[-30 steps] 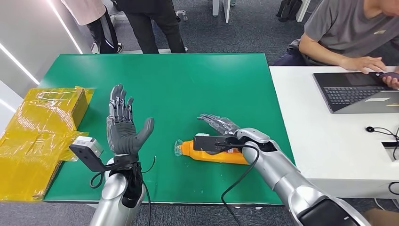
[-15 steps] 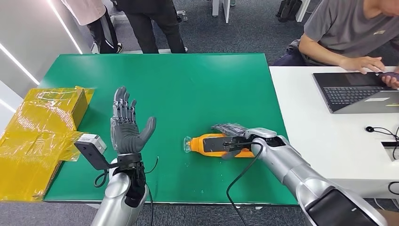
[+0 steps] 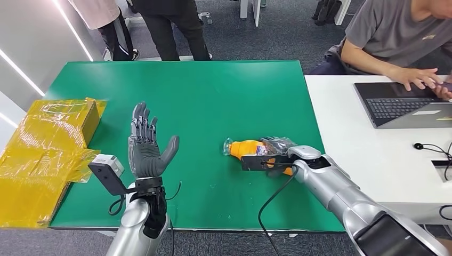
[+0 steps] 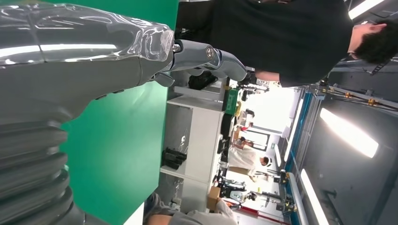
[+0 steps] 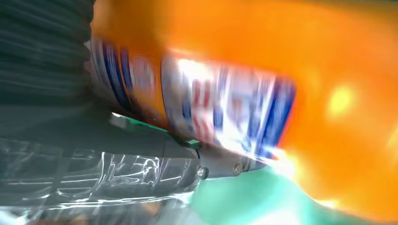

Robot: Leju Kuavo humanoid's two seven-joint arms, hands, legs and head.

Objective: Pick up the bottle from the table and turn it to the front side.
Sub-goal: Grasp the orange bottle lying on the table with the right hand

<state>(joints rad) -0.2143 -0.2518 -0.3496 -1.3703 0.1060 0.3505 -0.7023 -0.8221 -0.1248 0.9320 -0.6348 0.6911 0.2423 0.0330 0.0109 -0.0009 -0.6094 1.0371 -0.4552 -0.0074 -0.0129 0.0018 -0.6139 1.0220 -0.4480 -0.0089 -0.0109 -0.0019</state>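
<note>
Orange bottle (image 3: 246, 150): lying on its side by the right hand (image 3: 278, 153), right of centre on the green table (image 3: 213, 96), clear cap end directed toward the left hand (image 3: 145, 145). Left hand: raised left of the bottle, fingers spread, nothing held.

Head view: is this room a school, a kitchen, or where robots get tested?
Probably an office or robot test lab. A person works at a laptop on a white desk, the floor is grey carpet, and the green table looks like a practice surface.
</note>
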